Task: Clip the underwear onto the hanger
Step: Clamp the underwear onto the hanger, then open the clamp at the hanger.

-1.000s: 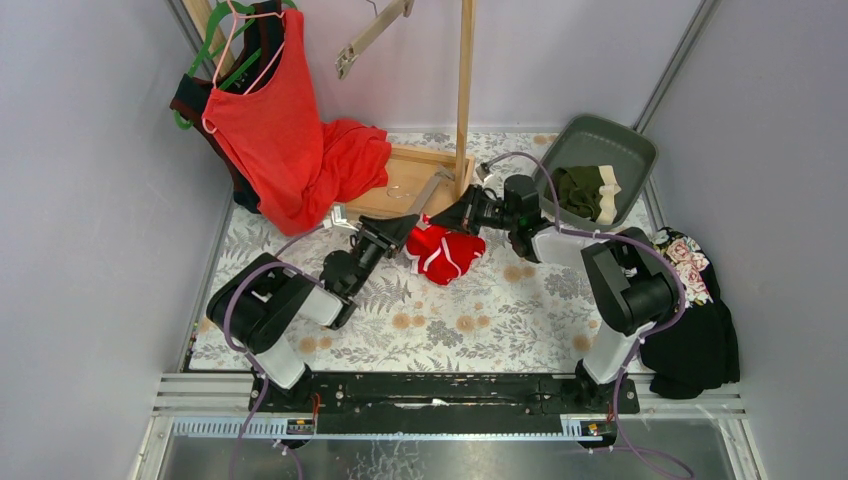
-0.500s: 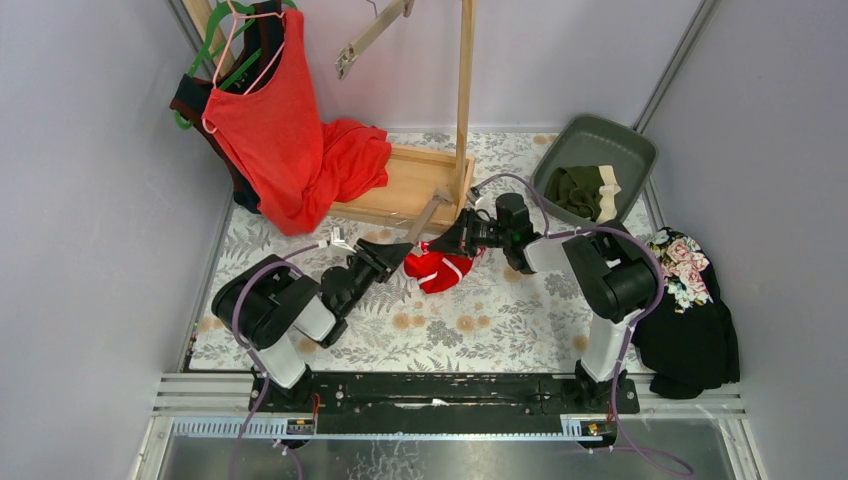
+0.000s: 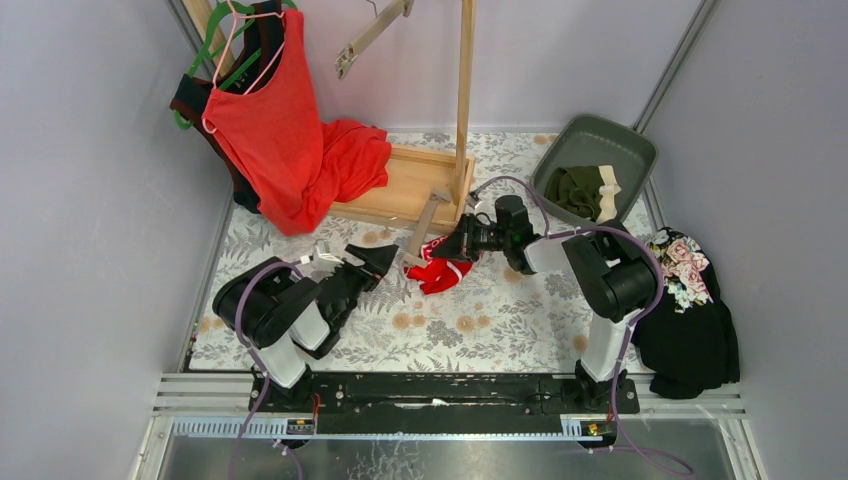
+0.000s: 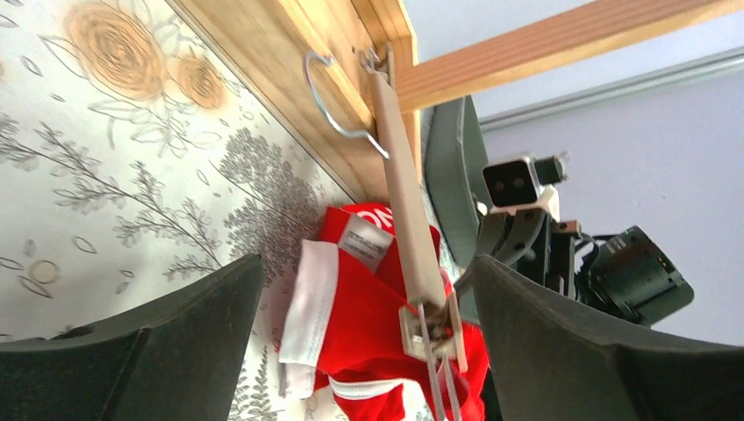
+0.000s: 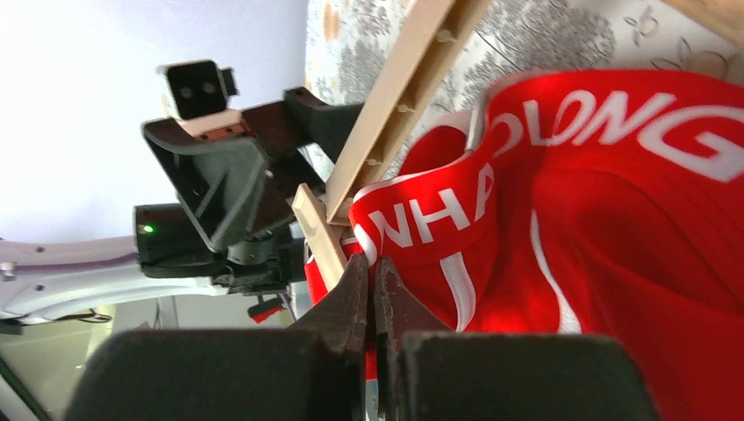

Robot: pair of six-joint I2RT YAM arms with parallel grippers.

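- Left pincer (image 4: 368, 263) stands wide open and empty, a short way back from the hanger (image 4: 405, 219) it faces.
- Right pincer (image 5: 369, 272) is pressed shut, apparently pinching the waistband edge of the red briefs (image 5: 614, 219).
- Red briefs lie bunched on the flowered bench (image 3: 480, 320), between the two arms and under the hanger's near end.
- Hanger's wooden bar runs from the wooden stand (image 3: 400, 185), where its wire hook (image 4: 329, 96) rests, down toward the left arm. Its end clip (image 4: 432, 326) sits on top of the red cloth.
- Judged from this, the right arm is the nearer one: it already touches the briefs, and the waistband corner lies just beside the clip. The left arm looks along the bar's length and is well placed to work that clip.
- White waistband lettering reads "NHA" and "OLONG" in the right wrist view. A grey sewn-in label (image 4: 364, 241) carries print too small to read.
- Green briefs (image 3: 580, 190) wait in the grey bin (image 3: 625, 140), well apart at the far right.
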